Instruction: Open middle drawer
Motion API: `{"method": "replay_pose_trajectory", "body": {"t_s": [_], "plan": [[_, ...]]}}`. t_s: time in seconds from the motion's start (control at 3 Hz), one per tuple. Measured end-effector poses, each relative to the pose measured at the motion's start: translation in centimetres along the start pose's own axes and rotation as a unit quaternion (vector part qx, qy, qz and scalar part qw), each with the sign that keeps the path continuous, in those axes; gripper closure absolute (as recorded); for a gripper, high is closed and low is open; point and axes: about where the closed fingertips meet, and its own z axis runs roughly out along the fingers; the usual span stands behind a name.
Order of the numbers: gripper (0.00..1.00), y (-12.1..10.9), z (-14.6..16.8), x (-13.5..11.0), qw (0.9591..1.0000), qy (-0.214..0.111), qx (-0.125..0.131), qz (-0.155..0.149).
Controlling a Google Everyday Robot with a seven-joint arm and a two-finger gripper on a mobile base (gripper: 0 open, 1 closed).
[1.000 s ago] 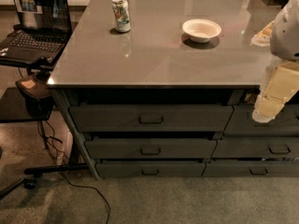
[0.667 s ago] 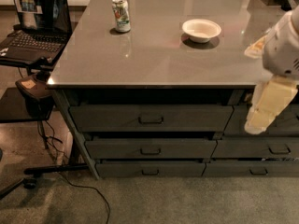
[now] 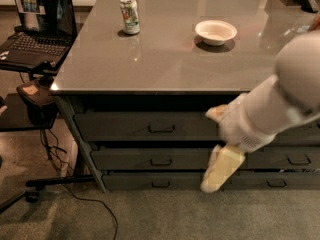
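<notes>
Big grey counter (image 3: 175,59) fills most of the view, with stacks of dark drawers under its front edge. The white robot arm (image 3: 280,99) comes in from the right and angles down-left across the drawer fronts, pretty blurry.

In the left stack there's the taller top drawer (image 3: 125,126), then the middle drawer (image 3: 125,159) under it, then the thin lowest drawer (image 3: 130,181). The middle drawer looks shut, its front about in line with the ones above and below.

An open laptop (image 3: 35,29) sits on a side stand off the counter's left end.

The gripper (image 3: 213,149) is in front of the right end of that left stack, at about middle drawer height. Its two cream fingers (image 3: 222,168) look spread well apart: the short upper tip sits over the top drawer front, and the long lower one points down across the middle drawer's right end towards the lowest one. Nothing is held between them. Can't tell if the lower finger touches the drawer fronts or just hangs in front.

On the counter: a white bowl (image 3: 215,32) right of centre and a drink can (image 3: 130,15), upright, well apart to its left.

The middle drawer's small loop handle (image 3: 161,161) is at its front centre, off to the left of the gripper and not touched.
</notes>
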Motion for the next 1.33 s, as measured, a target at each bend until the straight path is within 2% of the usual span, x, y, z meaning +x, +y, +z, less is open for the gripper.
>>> {"method": "replay_pose_trajectory", "body": {"t_s": [0.33, 0.67, 1.0, 1.33], "plan": [[0.0, 3.8, 12.0, 0.3, 0.9977, -0.031, -0.056, 0.022], [0.0, 3.7, 11.9, 0.2, 0.9977, -0.031, -0.056, 0.022], [0.0, 2.0, 13.2, 1.2, 0.998, -0.049, -0.028, 0.03], [0.0, -2.1, 12.2, 1.3, 0.9925, -0.102, 0.062, 0.026]]}}
